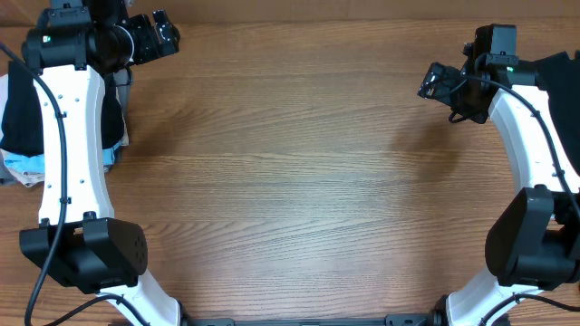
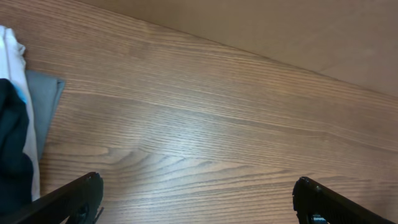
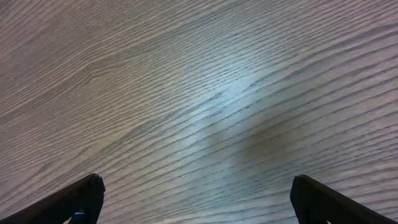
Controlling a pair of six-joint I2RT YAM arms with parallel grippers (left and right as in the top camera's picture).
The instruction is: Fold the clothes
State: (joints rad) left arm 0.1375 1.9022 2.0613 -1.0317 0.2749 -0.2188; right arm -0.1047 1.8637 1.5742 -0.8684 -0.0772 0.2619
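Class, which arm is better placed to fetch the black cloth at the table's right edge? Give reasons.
Right, likely: the black cloth lies next to the right tool, which is open; the left tool is across the table.

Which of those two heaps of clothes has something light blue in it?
The left-hand pile: a light-blue layer peeks out at the edge of its black fabric. The right-hand heap shows only black.
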